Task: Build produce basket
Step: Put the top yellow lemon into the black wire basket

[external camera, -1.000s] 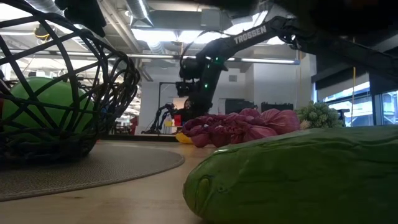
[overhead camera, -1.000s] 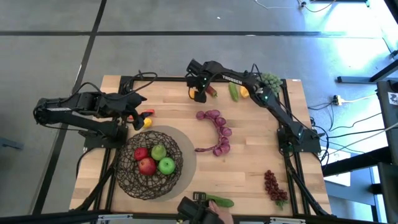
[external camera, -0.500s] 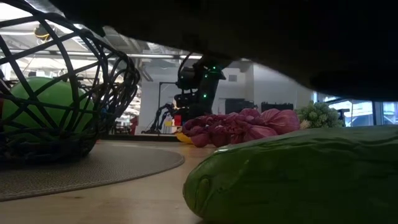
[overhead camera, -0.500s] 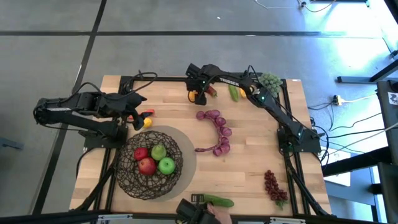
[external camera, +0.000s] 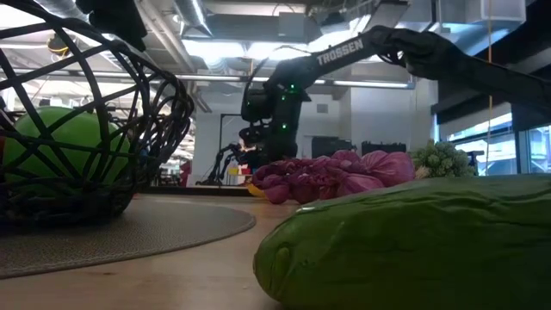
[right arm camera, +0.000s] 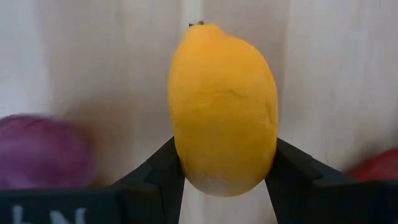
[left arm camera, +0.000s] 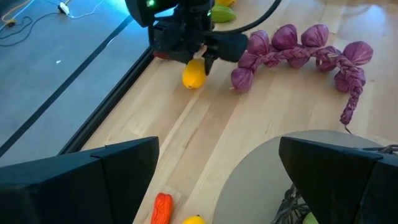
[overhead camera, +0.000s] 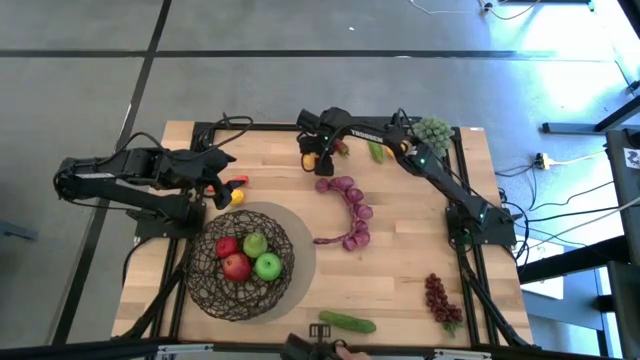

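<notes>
Four fruits already in the basket [overhead camera: 240, 262], near-left part of the worktop [overhead camera: 400, 270] on a grey mat [overhead camera: 300, 255]: two red apples [overhead camera: 236, 267], two green apples [overhead camera: 267, 265]. Near edge, loose: green cucumber [overhead camera: 347, 323] about mid-edge, dark-red grape bunch [overhead camera: 438, 298] toward near-right corner. Mid-worktop: string of purple bulbs [overhead camera: 350, 210], curved, lying loose. Left edge, just beyond the basket: left pincer [overhead camera: 222, 177] hanging idle, fingers spread wide, nothing between them; small red-orange piece [overhead camera: 237, 182] and a yellow fruit [overhead camera: 237, 197] just beside it. Far edge, a little left of middle: right pincer [overhead camera: 313, 157] down over a yellow lemon [right arm camera: 224, 106], fingers [right arm camera: 155, 171] set against both sides of it, closing, pressed to the skin in the wrist view. Lemon apparently on the wood; lift not yet visible. Red item [overhead camera: 341, 148] and a green piece [overhead camera: 376, 151] just beside, green grape bunch [overhead camera: 434, 131] near far-right corner.

Step in hand, by judgement: grasping the lemon for transfer to the basket. Next move calls for a firm squeeze, straight lift clear of the purple string, long carry from far edge to near-left, release low over the apples. Risk: round, smooth fruit slipping out if pinched below its widest part. Plenty of produce left; task well short of done.
</notes>
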{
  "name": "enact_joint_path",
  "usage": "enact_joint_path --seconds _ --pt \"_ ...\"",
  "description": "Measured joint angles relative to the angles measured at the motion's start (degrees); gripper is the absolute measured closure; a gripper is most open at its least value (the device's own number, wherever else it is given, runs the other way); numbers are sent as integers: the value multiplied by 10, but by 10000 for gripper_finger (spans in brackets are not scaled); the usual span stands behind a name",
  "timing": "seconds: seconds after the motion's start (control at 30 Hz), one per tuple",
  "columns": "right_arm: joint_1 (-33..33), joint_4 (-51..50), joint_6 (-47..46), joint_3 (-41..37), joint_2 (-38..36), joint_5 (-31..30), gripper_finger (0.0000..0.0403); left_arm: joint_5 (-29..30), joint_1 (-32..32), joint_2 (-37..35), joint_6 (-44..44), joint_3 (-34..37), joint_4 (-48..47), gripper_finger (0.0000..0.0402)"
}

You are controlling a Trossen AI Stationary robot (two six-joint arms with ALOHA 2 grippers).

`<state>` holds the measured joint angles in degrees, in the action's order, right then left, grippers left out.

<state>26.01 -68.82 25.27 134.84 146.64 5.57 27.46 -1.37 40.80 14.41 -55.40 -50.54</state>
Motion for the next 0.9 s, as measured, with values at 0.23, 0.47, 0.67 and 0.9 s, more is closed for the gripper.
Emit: enact_joint_path --seconds 0.23,0.47,0.67,0.9 --pt "-29 -36 -22 0 -40 -45 237 -7 0 0 0 0 0 78" --pt "-75 -48 -59 1 -103 -85 238 -15 0 0 0 0 -15 78" --pt "-150 -52 -72 1 -167 -134 238 -53 0 0 -12 0 -40 78" --pt "-270 -30 -105 2 -212 -249 238 -152 0 -14 -42 0 -37 78"
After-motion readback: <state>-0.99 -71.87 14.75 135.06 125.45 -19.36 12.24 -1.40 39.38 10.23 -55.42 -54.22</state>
